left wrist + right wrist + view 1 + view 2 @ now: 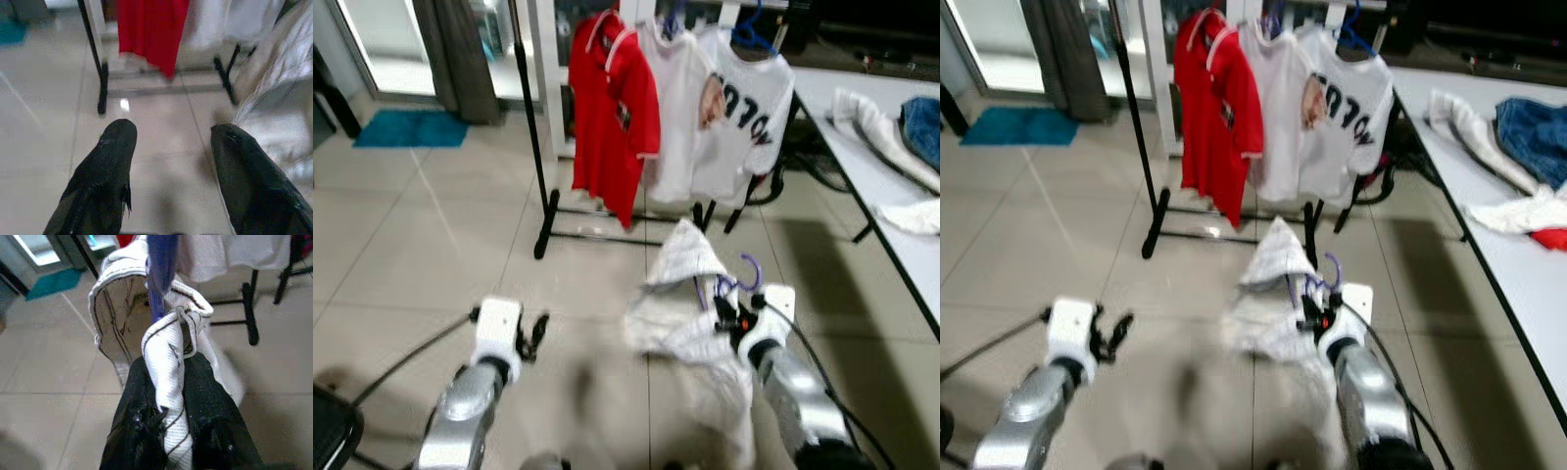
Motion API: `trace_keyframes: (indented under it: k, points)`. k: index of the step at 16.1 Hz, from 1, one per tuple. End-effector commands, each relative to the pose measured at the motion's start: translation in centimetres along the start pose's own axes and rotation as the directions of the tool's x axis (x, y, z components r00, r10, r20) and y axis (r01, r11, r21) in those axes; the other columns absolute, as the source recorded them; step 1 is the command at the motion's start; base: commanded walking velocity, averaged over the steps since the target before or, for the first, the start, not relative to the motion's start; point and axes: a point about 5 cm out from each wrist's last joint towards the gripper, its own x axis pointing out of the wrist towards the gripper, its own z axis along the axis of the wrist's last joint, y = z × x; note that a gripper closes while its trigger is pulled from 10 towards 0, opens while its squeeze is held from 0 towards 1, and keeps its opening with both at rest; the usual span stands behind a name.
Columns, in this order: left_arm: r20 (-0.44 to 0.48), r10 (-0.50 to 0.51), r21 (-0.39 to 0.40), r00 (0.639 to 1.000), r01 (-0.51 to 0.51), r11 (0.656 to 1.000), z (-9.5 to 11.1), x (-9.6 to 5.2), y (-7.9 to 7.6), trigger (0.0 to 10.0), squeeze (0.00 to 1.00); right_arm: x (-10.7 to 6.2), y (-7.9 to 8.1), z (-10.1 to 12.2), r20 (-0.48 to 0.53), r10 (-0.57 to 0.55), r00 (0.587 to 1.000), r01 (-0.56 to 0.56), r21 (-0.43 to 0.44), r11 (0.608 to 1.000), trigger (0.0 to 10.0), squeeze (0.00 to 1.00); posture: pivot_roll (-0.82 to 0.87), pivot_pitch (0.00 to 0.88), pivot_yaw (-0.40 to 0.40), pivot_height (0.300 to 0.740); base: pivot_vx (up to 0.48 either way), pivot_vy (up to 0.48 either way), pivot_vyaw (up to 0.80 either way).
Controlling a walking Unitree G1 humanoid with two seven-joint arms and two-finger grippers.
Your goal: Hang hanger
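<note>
So the right gripper (166, 431) has its jaws clamped on the waist of some white trousers (690, 313), and those trousers are draped on a purple hanger (749, 272) whose hook pokes up just above the gripper. The whole bundle is held up off the tiled floor (431, 245), in front of the clothes rack (533, 147) but well short of it, so it's not on the rail. On the rack there's a red polo (612, 108), a plain white tee (675, 98) next to it, and a white printed tee (744, 117) on a blue hanger (751, 37). The left gripper (171, 161) is just hanging out on the robot's left with its jaws apart and nothing between them, pointing at the floor near the rack's base. Off to the right there's a white counter (1489, 186) with some clothes piled on it, including something denim (1533, 122). A teal mat (411, 127) sits by the doorway at the back left.
</note>
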Motion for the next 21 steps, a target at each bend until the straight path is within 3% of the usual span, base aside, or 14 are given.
trace_keyframes:
  k: [1,3,4,5,7,10,12,16,19,21]
  points:
    - [0.022,0.018,-0.002,1.0,-0.017,1.0,1.0,-0.2,-0.5,10.0,0.0,0.0,0.5,2.1,0.071,0.032,0.997,-0.031,-0.025,0.999,10.0,0.0,0.05,0.03,-0.049,0.74,0.0,0.0,0.0]
    - [0.043,0.038,-0.022,0.998,-0.037,0.999,2.4,-0.8,-1.6,10.0,0.0,-0.7,0.6,3.1,0.093,0.002,0.996,-0.002,0.002,1.0,10.0,0.0,0.05,0.03,-0.046,0.74,0.0,0.0,0.0]
    - [0.111,0.04,0.052,0.993,-0.046,0.998,3.5,-1.1,-2.3,10.0,0.0,-1.3,0.5,3.3,0.091,-0.023,0.996,0.023,0.0,1.0,10.0,0.0,0.05,0.031,-0.044,0.74,0.0,0.0,0.0]
    - [0.112,0.033,0.084,0.993,-0.043,0.996,3.9,-1.0,-2.7,10.0,0.0,-1.6,0.3,3.2,0.08,-0.045,0.996,0.043,0.021,0.999,10.0,0.0,0.04,0.031,-0.04,0.74,0.0,0.0,0.0]
    - [0.11,0.014,0.097,0.994,-0.025,0.995,4.2,-0.9,-3.0,10.0,0.0,-2.0,0.3,3.1,0.06,-0.063,0.996,0.062,0.028,0.998,10.0,0.0,0.04,0.031,-0.038,0.74,0.0,0.0,0.0]
    - [0.139,-0.019,0.078,0.99,0.008,0.997,6.3,-0.3,-3.8,10.0,0.0,-2.8,0.2,4.2,0.057,-0.097,0.994,0.095,0.05,0.994,10.0,0.0,0.02,0.025,-0.017,0.74,0.189,0.0,0.0]
    - [0.151,-0.027,0.08,0.988,0.015,0.997,6.8,0.1,-3.9,10.0,0.0,-2.6,0.5,4.8,0.064,-0.093,0.994,0.091,0.032,0.995,10.0,0.0,0.01,0.027,-0.012,0.74,0.3,0.0,0.0]
    - [0.121,0.025,0.052,0.992,-0.032,0.998,6.6,0.7,-2.7,10.0,0.0,-1.7,0.7,6.4,0.096,-0.114,0.989,0.12,-0.059,0.991,10.0,0.0,0.04,0.016,-0.029,0.74,0.292,0.0,0.0]
    - [0.139,0.03,0.036,0.99,-0.035,0.999,7.3,0.5,-2.5,10.0,0.0,-1.3,1.0,6.7,0.104,-0.07,0.992,0.073,-0.028,0.997,10.0,0.0,0.05,0.021,-0.032,0.74,0.304,0.0,0.0]
    - [0.132,0.009,0.036,0.991,-0.014,0.999,7.3,1.2,-2.5,10.0,0.0,-0.9,1.5,7.0,0.115,-0.005,0.993,0.004,0.004,1.0,10.0,0.0,0.05,0.0,0.025,0.74,0.334,0.0,0.4]
